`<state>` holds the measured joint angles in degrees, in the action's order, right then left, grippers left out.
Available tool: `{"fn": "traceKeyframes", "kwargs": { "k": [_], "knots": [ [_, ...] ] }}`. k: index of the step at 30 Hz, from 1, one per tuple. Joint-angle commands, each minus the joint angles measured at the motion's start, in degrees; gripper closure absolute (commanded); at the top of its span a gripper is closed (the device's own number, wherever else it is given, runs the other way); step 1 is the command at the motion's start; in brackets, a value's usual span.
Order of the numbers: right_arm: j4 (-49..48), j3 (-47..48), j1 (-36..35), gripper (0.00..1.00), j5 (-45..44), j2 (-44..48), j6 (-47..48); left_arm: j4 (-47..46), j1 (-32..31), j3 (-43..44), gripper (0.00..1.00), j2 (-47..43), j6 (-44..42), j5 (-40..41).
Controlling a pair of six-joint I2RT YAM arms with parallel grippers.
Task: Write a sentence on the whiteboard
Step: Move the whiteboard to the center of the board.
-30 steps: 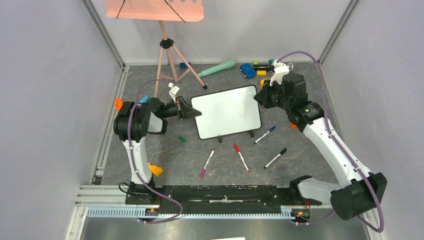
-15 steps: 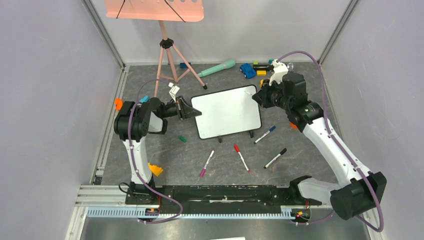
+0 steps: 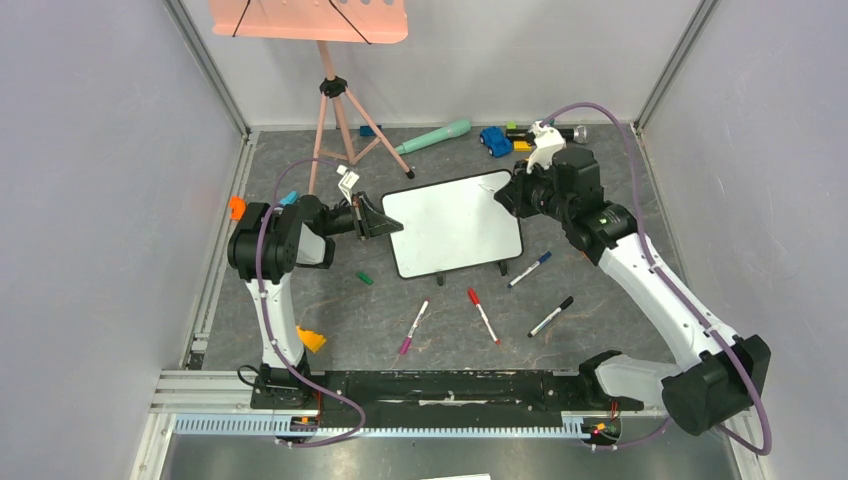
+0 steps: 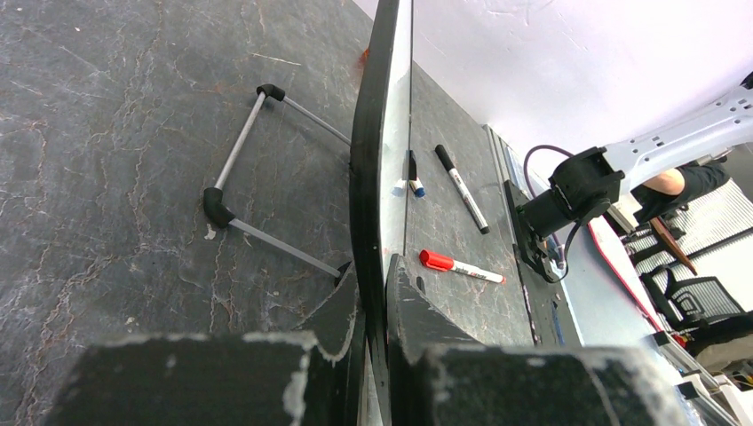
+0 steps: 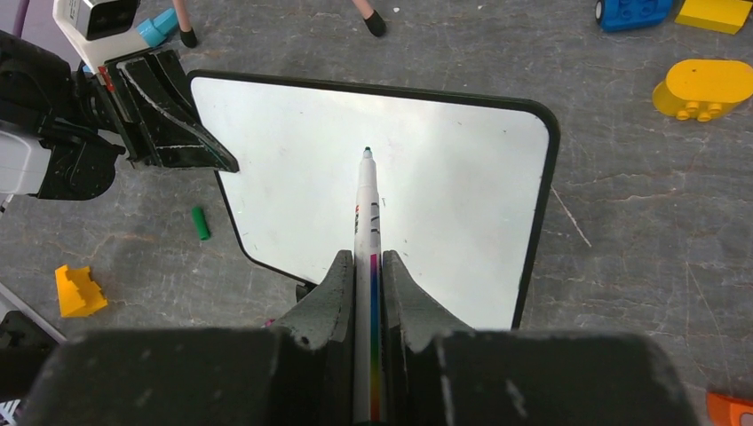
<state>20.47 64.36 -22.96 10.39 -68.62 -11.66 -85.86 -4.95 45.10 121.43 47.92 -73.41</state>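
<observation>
Top external view, left to right: pinching the left edge of the whiteboard [image 3: 455, 228] tight with the left claw [image 3: 388, 224], propping it up. Squeezing a marker [image 5: 367, 209] tight in the right claw [image 5: 367, 259], pointing it lengthwise straight ahead at the whiteboard just in front. Showing no letters yet.

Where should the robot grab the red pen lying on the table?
Around the middle of the red-capped white marker pen, coming straight down from above. It lies flat on the dark grey table with bare space on both sides, so its thin barrel can be pinched across its width.
</observation>
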Motion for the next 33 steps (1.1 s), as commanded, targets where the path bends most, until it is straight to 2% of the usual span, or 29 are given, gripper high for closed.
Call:
{"fn": "traceKeyframes", "kwargs": {
  "k": [1,6,14,25,29,33],
  "knots": [
    [-2.5,2.3,-3.0,1.00,-4.1,-1.7,-1.1,-3.4,0.4,-0.8,0.98,3.8,-12.4,-0.1],
    [-3.6,2.3,-8.1,1.00,-9.9,-2.8,2.3,-3.3,0.6,-0.7,0.98,4.1,-12.3,0.0],
    [-5.3,6.6,-16.7,1.00,-12.5,-8.0,10.2,-3.3,0.8,-1.1,0.98,4.1,-12.3,1.0],
    [-2.7,16.9,-21.2,1.00,-13.0,-17.6,13.3,-3.4,1.5,-2.9,0.97,2.9,-12.8,4.2],
    [-1.8,19.3,-22.2,1.00,-12.7,-19.8,13.4,-3.3,1.3,-3.1,0.78,1.3,-13.0,3.8],
    [-2.5,18.2,-22.3,1.00,-13.2,-19.3,12.2,-3.3,0.5,-3.0,0.65,0.2,-13.3,2.6]
  ]
}}
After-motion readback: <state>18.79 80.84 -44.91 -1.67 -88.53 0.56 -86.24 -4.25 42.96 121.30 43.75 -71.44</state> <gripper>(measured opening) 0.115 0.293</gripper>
